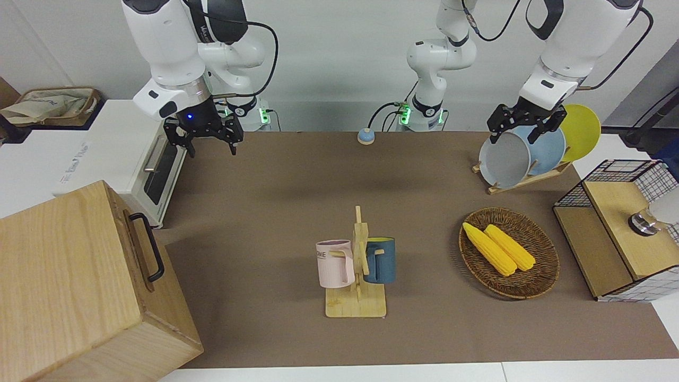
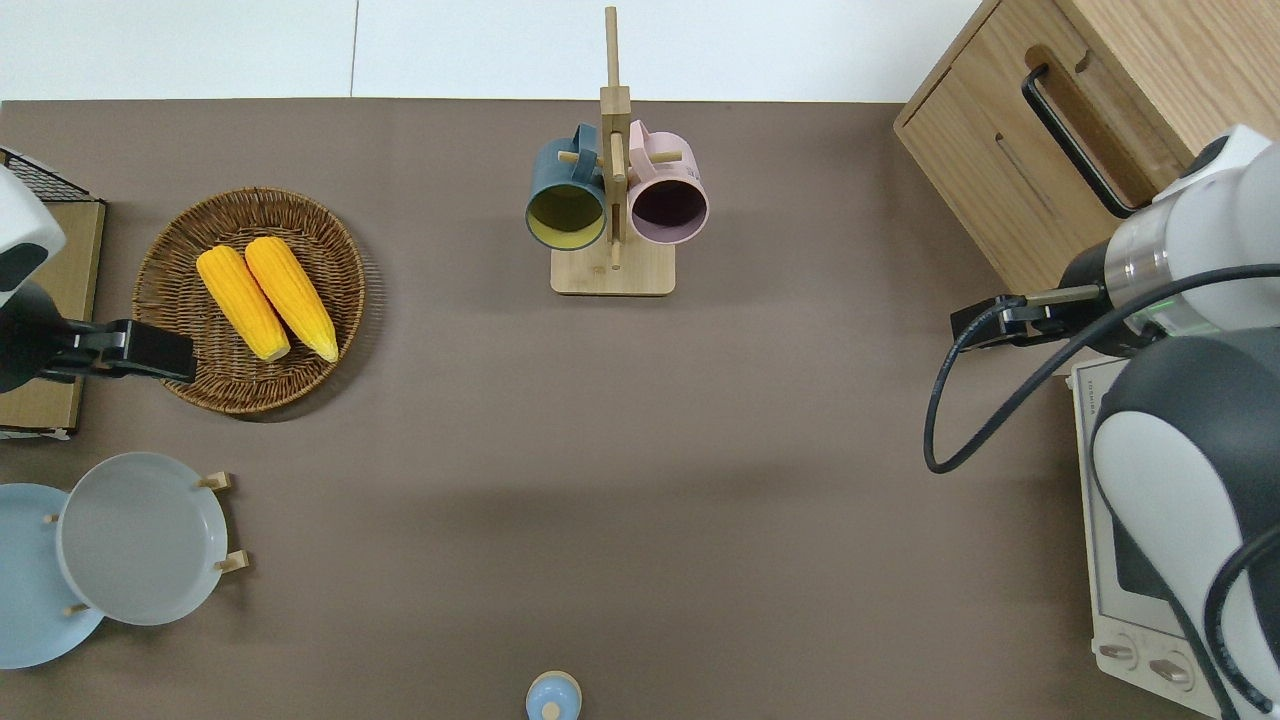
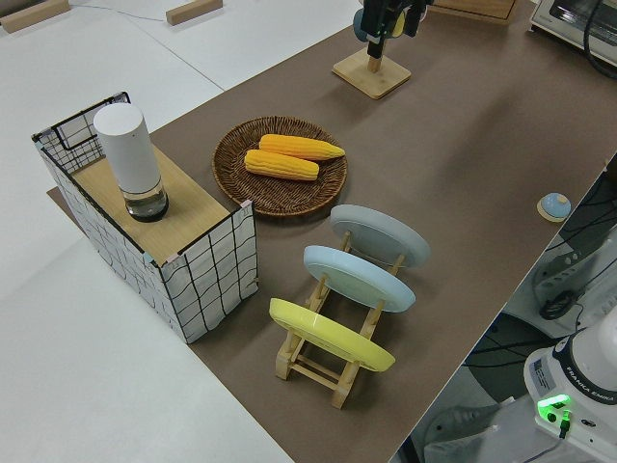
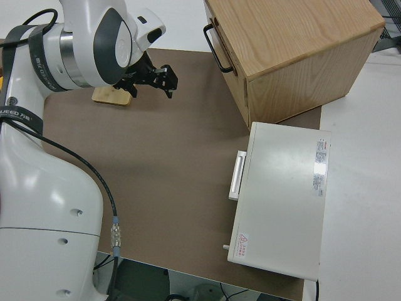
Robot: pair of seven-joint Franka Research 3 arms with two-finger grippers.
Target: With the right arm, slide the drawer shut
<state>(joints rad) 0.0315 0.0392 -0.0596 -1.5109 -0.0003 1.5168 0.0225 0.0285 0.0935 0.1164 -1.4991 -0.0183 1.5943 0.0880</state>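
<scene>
The right gripper (image 1: 204, 135), fingers spread and empty, hangs over bare mat near the white oven (image 4: 282, 200). The drawer (image 2: 1075, 135), apparently pushed in, lies farther from the robots, its black handle (image 1: 148, 246) facing the table's middle; the left arm is parked.

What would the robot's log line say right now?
right tool: open, in the air, touching nothing | drawer: looks pushed in, handle free | left arm: parked

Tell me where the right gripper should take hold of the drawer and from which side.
Hedged: take the drawer by its black bar handle, coming from the table's middle. The bar stands proud of the front panel, leaving a gap for fingers. The right gripper hangs open.
</scene>
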